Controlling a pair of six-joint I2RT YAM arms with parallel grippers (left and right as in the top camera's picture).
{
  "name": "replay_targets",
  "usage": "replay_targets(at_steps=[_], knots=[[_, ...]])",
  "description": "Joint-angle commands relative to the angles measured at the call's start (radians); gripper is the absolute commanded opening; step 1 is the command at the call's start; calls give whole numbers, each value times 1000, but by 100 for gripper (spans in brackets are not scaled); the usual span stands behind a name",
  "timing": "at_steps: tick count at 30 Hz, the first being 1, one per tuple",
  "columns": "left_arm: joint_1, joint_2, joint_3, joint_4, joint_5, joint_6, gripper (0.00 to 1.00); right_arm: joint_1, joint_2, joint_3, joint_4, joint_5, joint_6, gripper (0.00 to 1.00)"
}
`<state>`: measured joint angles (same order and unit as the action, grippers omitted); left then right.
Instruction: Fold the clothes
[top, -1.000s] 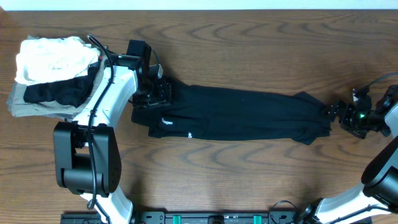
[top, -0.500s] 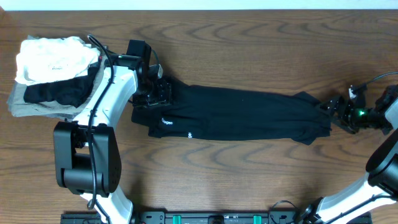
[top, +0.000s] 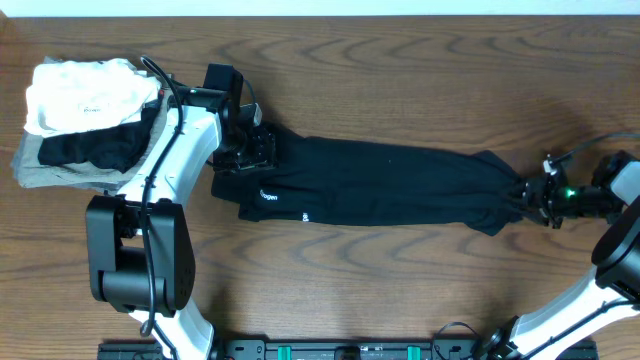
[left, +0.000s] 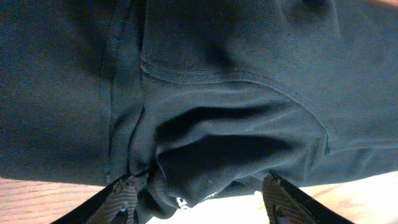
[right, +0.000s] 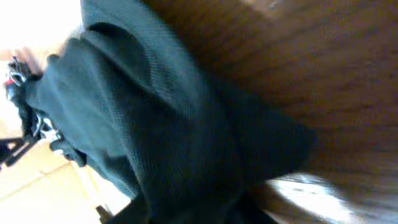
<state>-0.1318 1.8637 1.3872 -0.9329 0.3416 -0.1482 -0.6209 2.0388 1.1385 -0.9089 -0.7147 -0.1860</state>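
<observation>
1. T-shirt (top: 390, 185) is black and lies pulled out into one long, narrow band across the middle of the wooden table (top: 400, 80), running left to right. There's tiny white print (top: 268, 196) near its left end.
2. Left end of the shirt sits under the left claw (top: 250, 150). In the left wrist view the two fingers (left: 123, 198) stand wide apart with a bunched-up lump of black fabric (left: 217, 93) between them. A bit of bare wood shows in the gap, so it doesn't look clamped.
3. Right end of the shirt narrows to a point that runs straight into the right claw (top: 528, 192). From overhead it looks to be still closing on that tip. The right wrist view is blurry: just black cloth (right: 155, 124) right up against the camera with wood (right: 323, 74) behind it, and I can't make out the fingers there.
4. Far left corner of the table has a pile of folded clothes, well apart from the shirt: a white piece (top: 85, 90) on top, a dark one (top: 90, 150) under it, and grey (top: 40, 170) at the bottom.
</observation>
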Motion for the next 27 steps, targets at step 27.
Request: replay_targets(at_steps=[27], knots=[[0, -2, 9, -8, 9, 21, 67, 12, -158, 246, -141, 595, 296, 1]])
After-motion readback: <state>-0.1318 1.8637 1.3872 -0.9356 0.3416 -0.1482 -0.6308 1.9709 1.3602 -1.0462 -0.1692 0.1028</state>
